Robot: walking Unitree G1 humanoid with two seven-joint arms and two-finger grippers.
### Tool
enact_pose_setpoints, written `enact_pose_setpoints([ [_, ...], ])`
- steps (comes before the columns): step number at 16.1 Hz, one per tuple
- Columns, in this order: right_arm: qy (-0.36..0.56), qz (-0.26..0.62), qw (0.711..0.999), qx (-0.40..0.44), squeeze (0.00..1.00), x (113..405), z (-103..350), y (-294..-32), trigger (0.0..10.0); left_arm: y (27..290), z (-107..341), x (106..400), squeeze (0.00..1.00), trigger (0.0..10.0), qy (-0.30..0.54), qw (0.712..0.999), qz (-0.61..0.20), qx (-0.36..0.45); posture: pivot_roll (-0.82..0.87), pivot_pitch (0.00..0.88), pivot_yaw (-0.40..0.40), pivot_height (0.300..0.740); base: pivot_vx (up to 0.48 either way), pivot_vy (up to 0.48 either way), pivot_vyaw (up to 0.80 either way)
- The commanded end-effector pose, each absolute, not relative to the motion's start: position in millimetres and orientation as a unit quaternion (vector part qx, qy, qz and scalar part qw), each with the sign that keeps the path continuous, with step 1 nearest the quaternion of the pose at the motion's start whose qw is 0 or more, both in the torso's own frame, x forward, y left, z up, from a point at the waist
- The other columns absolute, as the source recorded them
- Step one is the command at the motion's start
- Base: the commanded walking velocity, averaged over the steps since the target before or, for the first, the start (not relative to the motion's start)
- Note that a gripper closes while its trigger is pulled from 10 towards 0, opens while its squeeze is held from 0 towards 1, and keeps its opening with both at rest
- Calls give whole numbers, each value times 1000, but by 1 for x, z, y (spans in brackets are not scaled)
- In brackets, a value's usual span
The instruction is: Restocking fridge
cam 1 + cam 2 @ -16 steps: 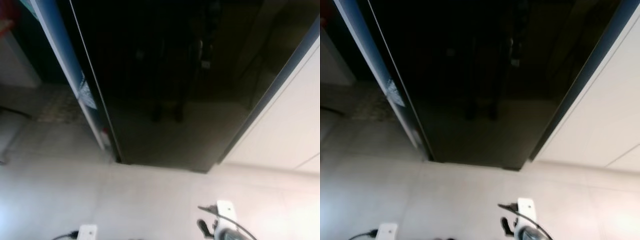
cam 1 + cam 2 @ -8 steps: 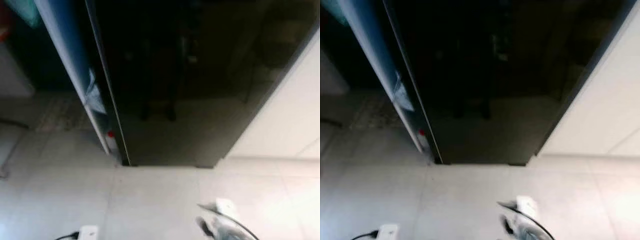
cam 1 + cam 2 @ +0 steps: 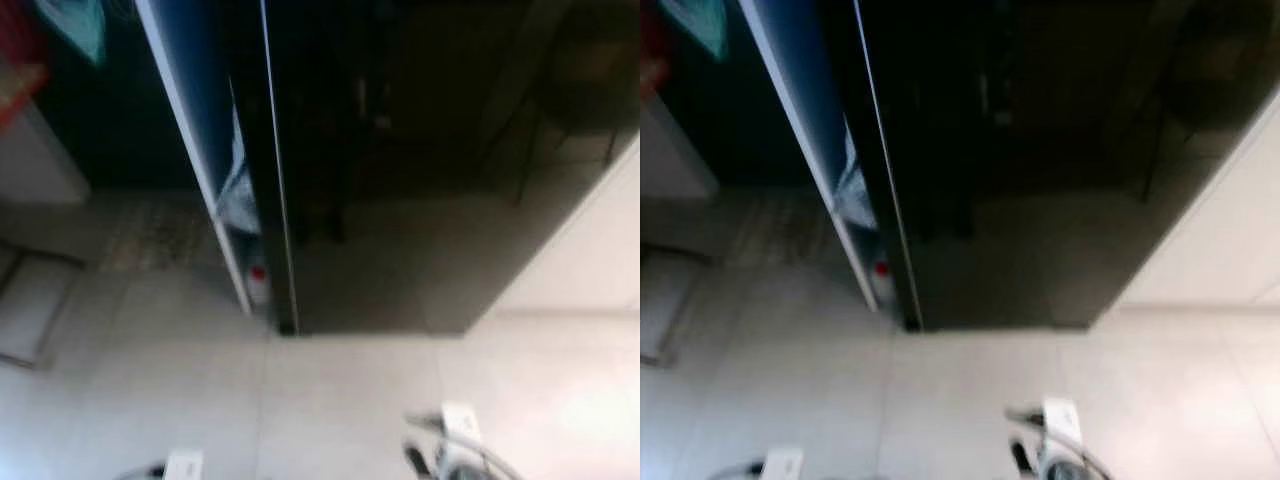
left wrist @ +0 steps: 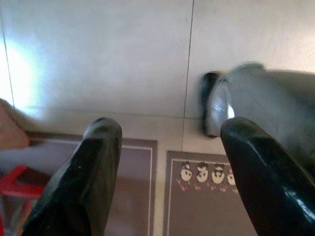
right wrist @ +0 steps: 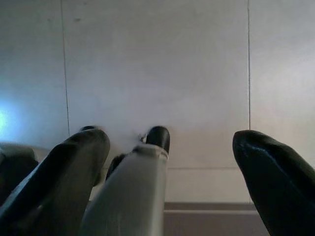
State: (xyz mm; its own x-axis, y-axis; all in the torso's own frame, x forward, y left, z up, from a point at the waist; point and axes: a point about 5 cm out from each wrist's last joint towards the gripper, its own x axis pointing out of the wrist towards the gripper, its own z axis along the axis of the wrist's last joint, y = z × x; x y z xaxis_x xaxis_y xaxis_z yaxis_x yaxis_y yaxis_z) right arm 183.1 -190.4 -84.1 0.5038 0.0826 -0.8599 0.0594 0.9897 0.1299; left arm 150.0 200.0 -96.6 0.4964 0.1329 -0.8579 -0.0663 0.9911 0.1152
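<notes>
With both grippers hanging spread and empty, take the tall glossy black fridge door by its left edge; expect it heavy, slick.

Dark glossy fridge door ahead, standing closed; narrow gap at its left edge, blue-white side panel edge beside gap. Small red-capped bottle low in gap, blurred. Pale wall panel flanks door on right. Tiled floor open in front of door. Mat on floor far left. White cabinet at left.
</notes>
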Motion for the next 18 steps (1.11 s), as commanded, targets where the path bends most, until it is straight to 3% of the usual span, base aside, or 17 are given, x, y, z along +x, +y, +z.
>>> enact_pose_setpoints([
  [1, 495, 12, 866, 75, 0, 184, -84, -185, 10000, 205, -99, 143, 0, 10000, 511, 857, 59, 37, 31, 117, -35, 740, 0, 420, 0],
  [13, 490, 17, 867, 83, 0, 185, -83, -185, 10000, 204, -98, 144, 0, 10000, 509, 858, 59, 39, 38, 123, -39, 740, 0, 372, 0],
  [18, 489, 20, 868, 82, 0, 187, -83, -185, 10000, 204, -97, 146, 0, 10000, 501, 862, 65, 35, 41, 137, -42, 740, 0, 54, 0],
])
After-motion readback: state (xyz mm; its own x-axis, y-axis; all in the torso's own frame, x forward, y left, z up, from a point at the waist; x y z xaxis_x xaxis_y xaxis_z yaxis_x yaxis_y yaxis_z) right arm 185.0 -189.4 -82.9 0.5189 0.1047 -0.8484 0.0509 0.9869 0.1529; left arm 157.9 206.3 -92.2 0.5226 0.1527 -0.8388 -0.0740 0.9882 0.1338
